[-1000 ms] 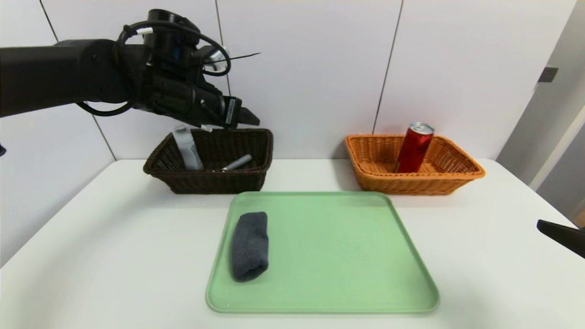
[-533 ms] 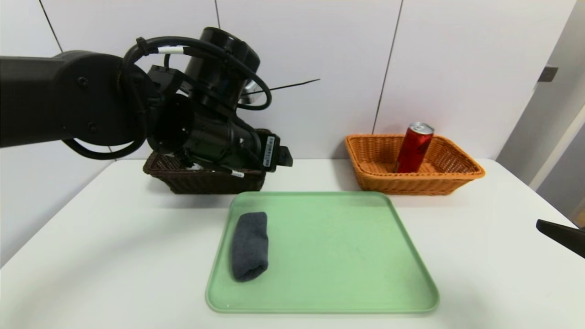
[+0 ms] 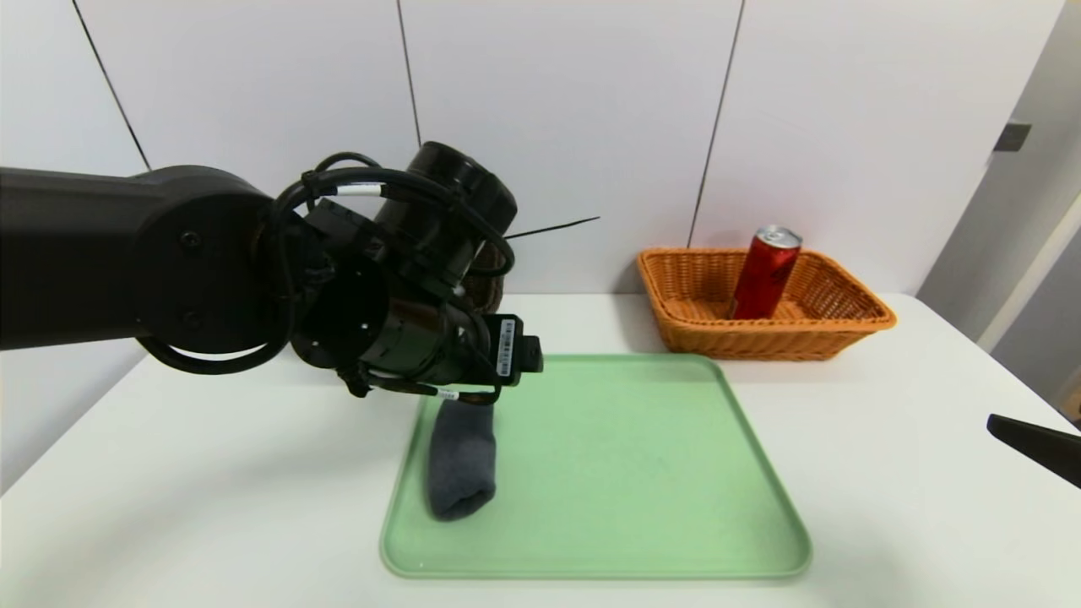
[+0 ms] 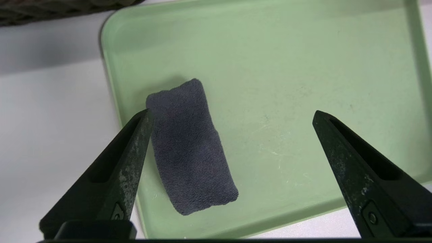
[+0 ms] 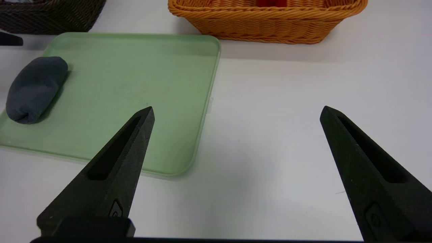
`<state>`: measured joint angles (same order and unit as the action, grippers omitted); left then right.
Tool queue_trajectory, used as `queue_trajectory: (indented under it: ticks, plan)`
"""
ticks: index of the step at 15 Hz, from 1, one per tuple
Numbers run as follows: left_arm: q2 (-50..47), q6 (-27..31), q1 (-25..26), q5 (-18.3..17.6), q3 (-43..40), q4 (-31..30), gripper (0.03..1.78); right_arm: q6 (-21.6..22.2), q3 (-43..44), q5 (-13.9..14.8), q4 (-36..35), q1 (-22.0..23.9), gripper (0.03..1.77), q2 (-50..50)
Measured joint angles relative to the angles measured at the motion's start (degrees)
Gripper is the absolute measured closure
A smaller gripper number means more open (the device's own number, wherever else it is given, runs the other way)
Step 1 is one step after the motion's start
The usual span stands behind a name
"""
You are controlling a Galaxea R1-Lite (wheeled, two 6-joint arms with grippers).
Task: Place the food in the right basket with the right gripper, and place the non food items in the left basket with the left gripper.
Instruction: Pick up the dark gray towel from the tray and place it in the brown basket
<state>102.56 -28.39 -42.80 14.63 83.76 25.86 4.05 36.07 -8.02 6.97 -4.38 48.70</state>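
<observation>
- Dark brown basket [image 5: 50, 17]: mostly hidden behind the left arm; its contents are hard to make out.
- Left gripper [image 4: 232, 113]: above the green tray's [image 3: 608, 473] left part, fingers wide, holding nothing.
- Dark grey cloth [image 3: 462, 464]: lies on that tray's left side.
- Orange basket [image 3: 777, 342]: behind the tray, red can [image 3: 764, 274] leaning inside.
- Right gripper [image 5: 238, 109]: idle at far right, fingers wide.

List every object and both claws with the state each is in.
Left claw: open, empty, above the tray.
Right claw: open, empty, off the tray's right side.
Grey cloth: rolled or folded, lying on the tray.
Green tray: flat on the table, holding only the cloth.
Red can: unheld, leaning in the orange basket.
Orange basket: upright, holding the can.
</observation>
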Motion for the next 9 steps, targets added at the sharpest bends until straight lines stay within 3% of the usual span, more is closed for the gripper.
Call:
queue_trajectory:
  ticks: [6, 9]
  plan:
    - [3.4, -4.4, 0.0, 0.7, -0.5, 3.5, 0.12, 0.0, -0.2, 0.0, 0.2, 0.0, 0.10, -0.5]
    - [5.6, -4.6, 0.1, 5.9, -0.8, 3.8, 0.12, 0.1, -0.4, 0.1, 0.2, 0.1, 0.10, -0.7]
